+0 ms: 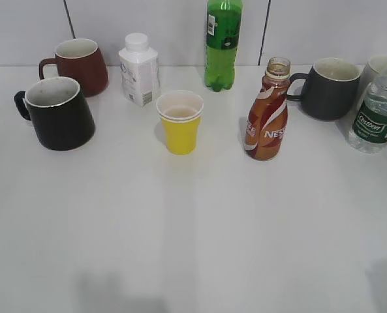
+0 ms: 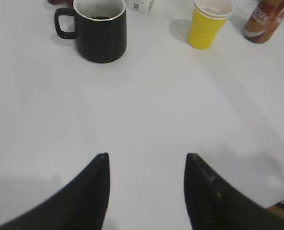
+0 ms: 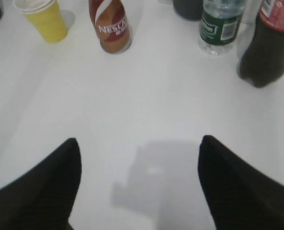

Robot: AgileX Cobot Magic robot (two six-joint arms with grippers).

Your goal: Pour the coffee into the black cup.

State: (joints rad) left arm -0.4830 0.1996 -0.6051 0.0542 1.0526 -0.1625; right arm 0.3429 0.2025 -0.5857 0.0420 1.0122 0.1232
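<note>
The brown coffee bottle (image 1: 267, 120) with white swirl and no cap stands upright right of centre; it also shows in the right wrist view (image 3: 110, 28) and at the left wrist view's top right (image 2: 266, 19). The black cup (image 1: 58, 112) with pale inside and handle to the left stands at the left; it also shows in the left wrist view (image 2: 98, 29). My left gripper (image 2: 146, 158) is open and empty over bare table, well short of the cup. My right gripper (image 3: 138, 143) is open and empty, short of the bottle. Neither gripper shows in the exterior view.
A yellow paper cup (image 1: 180, 121) stands between cup and bottle. At the back stand a maroon mug (image 1: 79, 64), a white carton bottle (image 1: 139, 69), a green soda bottle (image 1: 222, 43), a dark grey mug (image 1: 327, 87), a water bottle (image 1: 377, 111). A dark cola bottle (image 3: 267, 43) stands far right.
</note>
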